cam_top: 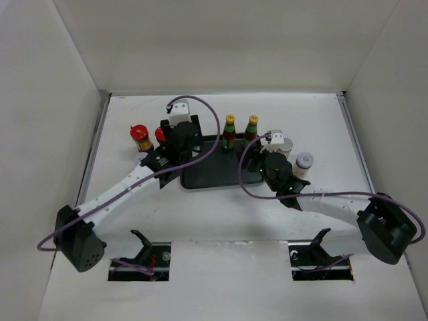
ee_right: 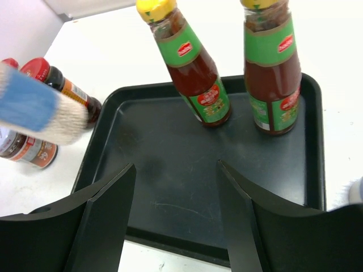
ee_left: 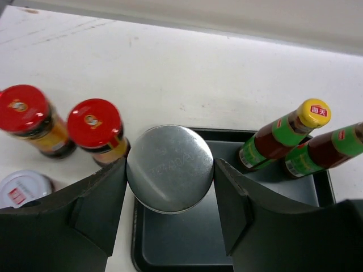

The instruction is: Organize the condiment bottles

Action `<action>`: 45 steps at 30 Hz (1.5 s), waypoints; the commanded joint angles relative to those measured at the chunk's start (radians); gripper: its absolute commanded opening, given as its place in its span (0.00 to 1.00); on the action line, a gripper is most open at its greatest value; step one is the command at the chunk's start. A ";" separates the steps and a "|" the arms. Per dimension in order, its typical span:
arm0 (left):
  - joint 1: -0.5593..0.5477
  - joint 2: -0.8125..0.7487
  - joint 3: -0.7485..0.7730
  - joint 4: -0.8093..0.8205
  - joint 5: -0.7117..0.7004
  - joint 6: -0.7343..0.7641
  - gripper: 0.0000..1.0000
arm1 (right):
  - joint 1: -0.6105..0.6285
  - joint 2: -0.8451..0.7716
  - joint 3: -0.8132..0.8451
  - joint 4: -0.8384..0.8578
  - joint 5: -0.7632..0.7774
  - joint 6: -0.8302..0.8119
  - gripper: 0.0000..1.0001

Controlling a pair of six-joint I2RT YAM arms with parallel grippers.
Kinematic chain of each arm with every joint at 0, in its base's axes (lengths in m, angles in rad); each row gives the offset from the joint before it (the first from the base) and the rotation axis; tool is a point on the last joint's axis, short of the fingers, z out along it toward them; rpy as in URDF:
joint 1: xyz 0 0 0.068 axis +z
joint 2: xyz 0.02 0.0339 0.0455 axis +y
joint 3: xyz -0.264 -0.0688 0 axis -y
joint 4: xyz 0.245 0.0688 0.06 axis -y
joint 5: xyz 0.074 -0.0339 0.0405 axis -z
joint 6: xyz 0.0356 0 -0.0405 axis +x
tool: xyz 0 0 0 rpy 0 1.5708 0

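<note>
My left gripper [ee_left: 170, 170] is shut on a grey-topped jar [ee_left: 169, 167], both fingers against its sides, over the back left corner of the black tray [ee_left: 187, 243]. In the top view the left gripper [cam_top: 182, 138] hides that jar. Two slim green yellow-capped bottles [cam_top: 229, 131] [cam_top: 252, 127] stand at the tray's back edge [cam_top: 214, 175]. Two red-lidded amber jars [cam_top: 140, 138] [cam_top: 160, 136] stand on the table left of the tray. My right gripper [ee_right: 176, 204] is open and empty above the tray's near part [ee_right: 170, 170]; in the top view it is by the tray's right side [cam_top: 264, 162].
A white-lidded jar [cam_top: 304, 162] stands on the table right of the tray, beside my right arm. Another white lid [ee_left: 21, 188] shows left of the tray, near the red-lidded jars [ee_left: 25, 113] [ee_left: 96, 127]. White walls close in the table at the back and sides.
</note>
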 commanded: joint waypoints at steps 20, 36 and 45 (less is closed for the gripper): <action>0.116 0.357 0.062 0.343 0.059 0.079 0.45 | -0.029 -0.017 -0.011 0.074 0.005 0.018 0.65; 0.107 0.327 -0.008 0.380 0.055 0.043 0.83 | -0.047 -0.072 -0.033 0.077 0.011 0.018 0.77; 0.067 0.162 -0.077 0.454 0.042 0.053 0.83 | -0.050 -0.110 -0.048 0.080 0.037 0.012 0.66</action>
